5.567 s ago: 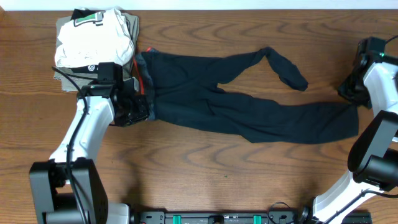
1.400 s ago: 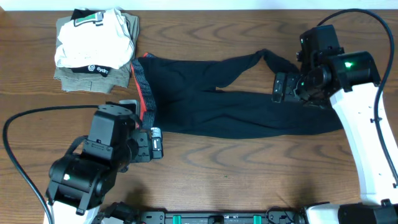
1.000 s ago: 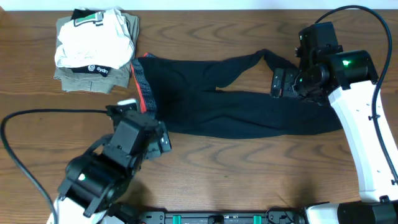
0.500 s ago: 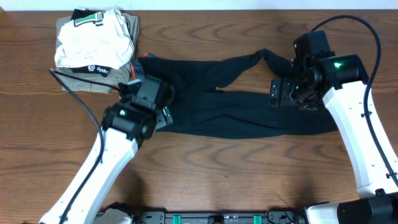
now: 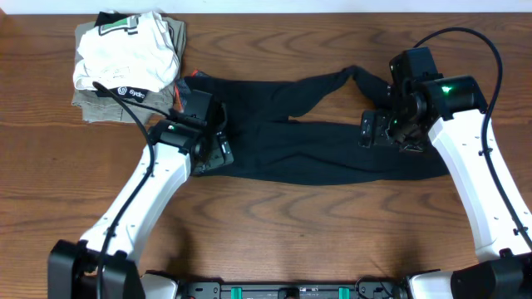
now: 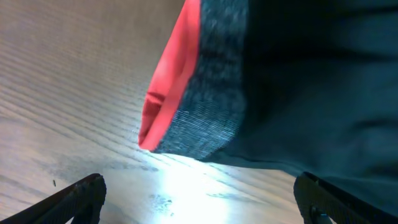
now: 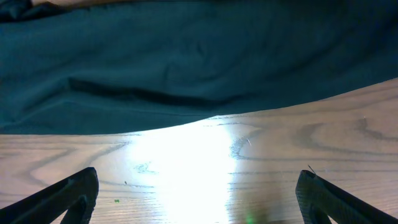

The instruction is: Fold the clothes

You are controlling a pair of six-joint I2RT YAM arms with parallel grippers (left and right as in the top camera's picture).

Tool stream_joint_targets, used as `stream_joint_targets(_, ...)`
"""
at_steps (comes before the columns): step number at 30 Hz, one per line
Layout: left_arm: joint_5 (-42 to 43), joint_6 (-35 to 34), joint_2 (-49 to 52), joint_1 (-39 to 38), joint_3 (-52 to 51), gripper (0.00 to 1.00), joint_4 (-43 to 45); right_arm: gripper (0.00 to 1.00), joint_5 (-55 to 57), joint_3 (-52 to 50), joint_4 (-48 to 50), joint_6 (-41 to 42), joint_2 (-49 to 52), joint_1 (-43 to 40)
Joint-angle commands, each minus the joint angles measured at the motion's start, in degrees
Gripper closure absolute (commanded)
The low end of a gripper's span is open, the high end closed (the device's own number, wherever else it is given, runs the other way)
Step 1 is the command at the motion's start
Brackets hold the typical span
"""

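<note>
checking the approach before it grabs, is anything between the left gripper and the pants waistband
Nothing visible does. The open left gripper faces the waistband corner of the pants directly, with only bare table between its fingertips and the cloth.

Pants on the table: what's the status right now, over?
Both open, empty: left pincer at the waistband, right pincer by a leg's edge. The pants lie spread out, not yet folded. A folded pile sits beside them, not blocking.
</note>
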Motion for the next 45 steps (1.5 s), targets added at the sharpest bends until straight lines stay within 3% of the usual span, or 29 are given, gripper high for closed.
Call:
stream_joint_targets(1, 0.83, 3.15, 1.18, 1.95, -2.03, 0.02, 1.07, 0.01, 0.37, -0.35, -0.17, -0.85, 0.5, 0.52)
stream_joint_targets(12, 10.47, 14.25, 1.46, 4.96, -8.59, 0.02, 12.55, 0.01, 0.07, -0.35, -0.22, -0.85, 0.5, 0.52)
stream_joint_targets(21, 11.32, 14.43, 1.7, 4.96, -12.9, 0.02, 14.45, 0.01, -0.02, -0.35, -0.46, -0.85, 0.5, 0.52)
stream_joint_targets(24, 11.32, 14.43, 1.7, 4.96, -12.9, 0.13, 13.09, 0.01, 0.0, -0.35, -1.36, -0.85, 0.5, 0.52)
stream_joint_targets(30, 11.32, 14.4, 1.7, 4.96, -12.87, 0.69, 11.82, 0.01, 0.09, -0.37, -2.16, -0.85, 0.5, 0.42)
stream_joint_targets(33, 11.3, 14.43, 1.49, 4.98, -12.85, 0.87, 10.51, 0.01, 0.22, -0.37, -2.16, -0.83, 0.5, 0.42)
stream_joint_targets(45, 5.53, 14.43, -3.19, 6.69, -6.12, 0.94, -2.8, 0.01, 2.34, -6.05, 0.28, 1.77, 0.5, -0.72)
